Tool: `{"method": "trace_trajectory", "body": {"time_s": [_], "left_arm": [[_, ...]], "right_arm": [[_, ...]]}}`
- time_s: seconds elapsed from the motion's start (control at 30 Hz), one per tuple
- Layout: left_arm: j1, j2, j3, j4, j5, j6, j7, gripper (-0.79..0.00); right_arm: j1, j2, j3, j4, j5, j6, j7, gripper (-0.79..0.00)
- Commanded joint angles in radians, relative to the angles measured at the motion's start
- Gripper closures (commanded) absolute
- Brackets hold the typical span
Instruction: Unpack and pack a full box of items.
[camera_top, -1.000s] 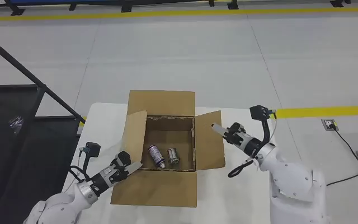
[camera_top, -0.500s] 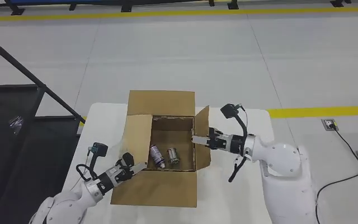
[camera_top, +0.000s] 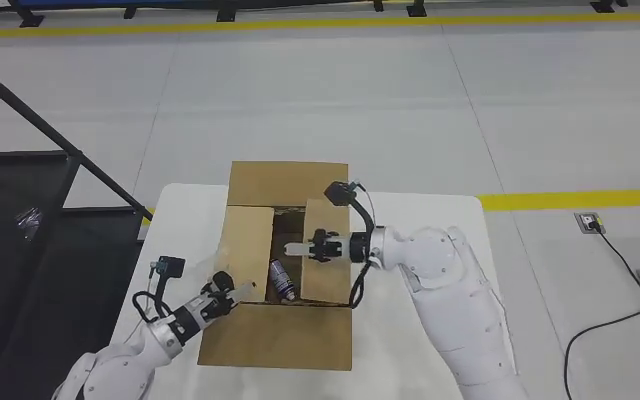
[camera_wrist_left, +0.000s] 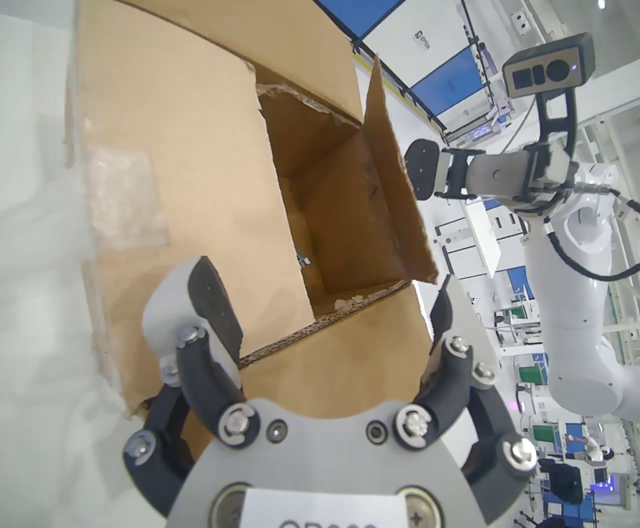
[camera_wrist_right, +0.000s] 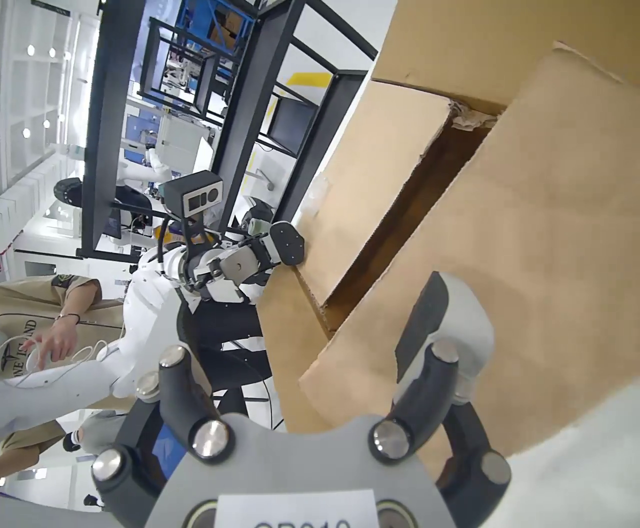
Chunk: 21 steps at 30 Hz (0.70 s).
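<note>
Box (camera_top: 290, 335) sits mid surface (camera_top: 190, 215), can (camera_top: 282, 280) inside. My right pincer (camera_top: 303, 247), released, lies on the 3 o'clock flap (camera_top: 325, 272); I'd press it flat and slowly. Left pincer (camera_top: 226, 289), released, hangs at 8 o'clock.

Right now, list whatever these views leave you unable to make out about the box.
Top view: the right flap, under the right gripper, covers part of the box floor; anything there beside the can is hidden.
Left wrist view: the left flap and shadow hide the inside; a sliver of an item is too small to identify.
Right wrist view: the gap between the flaps is dark; no contents readable.
</note>
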<state>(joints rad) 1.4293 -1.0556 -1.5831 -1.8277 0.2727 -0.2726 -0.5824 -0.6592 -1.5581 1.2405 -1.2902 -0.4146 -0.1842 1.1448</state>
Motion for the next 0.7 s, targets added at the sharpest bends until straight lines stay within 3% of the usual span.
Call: {"method": "trace_trajectory", "body": {"time_s": [0.0, 0.4, 0.67], "left_arm": [[-0.005, 0.0, 0.004, 0.001, -0.005, 0.015, 0.003, -0.785], [-0.003, 0.001, -0.004, -0.001, -0.01, 0.017, 0.023, -0.785], [0.039, 0.013, -0.157, -0.037, -0.154, -0.017, -0.018, -0.785]], "right_arm": [[0.028, -0.003, -0.026, 0.064, -0.006, 0.001, -0.028, -0.785], [0.092, -0.006, -0.09, 0.225, -0.001, -0.026, -0.096, -0.785], [0.076, 0.007, -0.081, 0.172, 0.017, -0.084, -0.123, -0.785]]}}
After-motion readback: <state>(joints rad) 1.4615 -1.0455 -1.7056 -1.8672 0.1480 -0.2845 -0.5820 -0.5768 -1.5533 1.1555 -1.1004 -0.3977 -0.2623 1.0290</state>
